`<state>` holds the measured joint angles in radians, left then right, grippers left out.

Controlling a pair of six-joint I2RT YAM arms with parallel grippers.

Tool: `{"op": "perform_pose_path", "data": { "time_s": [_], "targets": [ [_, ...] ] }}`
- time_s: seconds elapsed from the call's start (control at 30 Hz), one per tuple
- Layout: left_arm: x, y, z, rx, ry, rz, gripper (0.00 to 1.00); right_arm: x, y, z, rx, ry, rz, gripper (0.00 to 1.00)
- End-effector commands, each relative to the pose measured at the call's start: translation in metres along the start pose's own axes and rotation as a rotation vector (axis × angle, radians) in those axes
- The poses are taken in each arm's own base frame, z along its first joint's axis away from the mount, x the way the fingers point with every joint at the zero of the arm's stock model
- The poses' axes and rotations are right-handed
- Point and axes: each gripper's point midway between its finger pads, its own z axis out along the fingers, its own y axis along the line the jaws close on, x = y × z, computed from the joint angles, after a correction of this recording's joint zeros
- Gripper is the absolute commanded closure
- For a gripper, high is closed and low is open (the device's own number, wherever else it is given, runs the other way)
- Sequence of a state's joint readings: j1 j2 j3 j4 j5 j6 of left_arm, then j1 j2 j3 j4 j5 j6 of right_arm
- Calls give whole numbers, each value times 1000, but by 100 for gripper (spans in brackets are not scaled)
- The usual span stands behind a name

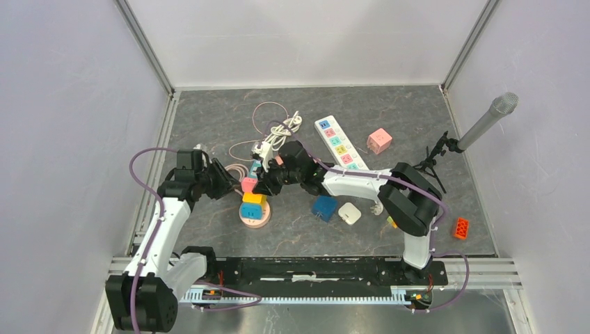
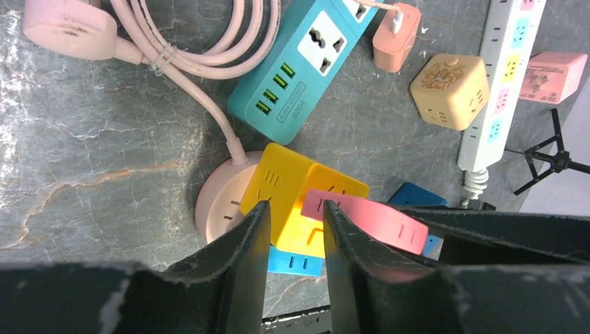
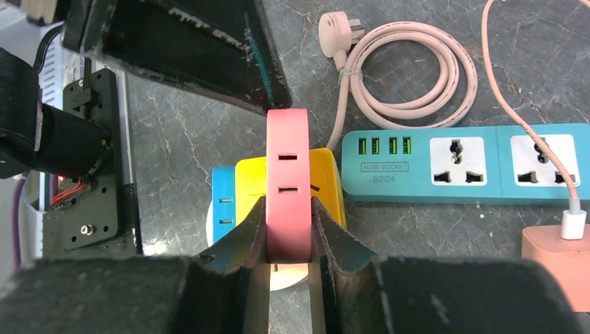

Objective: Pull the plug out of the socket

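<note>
- While the right gripper (image 3: 289, 209) is clamped on the pink plug (image 3: 287, 174), fingers flat on its two broad faces, the relation that counts is plug vs. stack. The plug's long axis runs straight ahead out of the jaws, and the yellow cube (image 3: 324, 174) it sits in is right behind and beside it.
- The blue block (image 3: 222, 202) is on the cube's far side, and the round pink socket (image 2: 219, 202) sits under the lot.
- The left gripper (image 2: 295, 209) comes in from the opposite side with its jaws beside the pink plug's end, short of the yellow cube. A gap is still visible, and I can't tell whether the pads actually touch, since the view is too steep.
- The right arm is nearer the plug and already has it; the left looks like the brace.
- Pose: the right arm reaches across low with its wrist level. The left arm has its elbow out and fingers angled down toward the stack.
- Judgement: pull straight back along the plug axis; with the stack unbraced, it probably lifts too.
</note>
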<state>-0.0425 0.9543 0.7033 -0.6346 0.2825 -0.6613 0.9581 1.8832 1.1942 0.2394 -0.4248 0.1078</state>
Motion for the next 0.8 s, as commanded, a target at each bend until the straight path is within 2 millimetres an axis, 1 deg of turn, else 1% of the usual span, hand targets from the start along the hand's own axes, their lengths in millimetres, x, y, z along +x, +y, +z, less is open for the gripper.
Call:
{"op": "perform_pose_path", "data": {
  "time_s": [0.0,0.07,0.13,0.2,0.27,0.3,0.37,0.4,0.53,0.6,0.77],
  "targets": [
    [17,-1,-8,-3,50,-21,61,-13,-3,12,7,-13,61,100],
    [10,7,-13,-56,5,-21,62,-10,-6,13,17,7,77,100],
    [3,9,-20,-82,-46,-22,62,-7,-8,13,25,27,90,100],
    [-3,7,-26,-77,-85,-24,62,-4,-10,13,29,40,106,100],
    [-4,-2,-30,-28,-95,-8,61,-2,-11,13,30,46,118,100],
    [-2,-8,-30,9,-84,4,61,0,-12,13,30,49,124,100],
    [8,-15,-26,64,-28,16,61,-1,-11,13,19,46,126,100],
    [14,-15,-23,73,6,18,61,-2,-10,13,14,44,125,100],
    [30,-8,-11,66,87,17,61,-8,-8,11,3,25,118,100],
    [32,-5,-7,50,94,15,61,-12,-3,9,-19,-2,107,100],
    [33,12,1,-35,88,-8,62,-27,9,1,-72,-83,64,100]
  ]
}}
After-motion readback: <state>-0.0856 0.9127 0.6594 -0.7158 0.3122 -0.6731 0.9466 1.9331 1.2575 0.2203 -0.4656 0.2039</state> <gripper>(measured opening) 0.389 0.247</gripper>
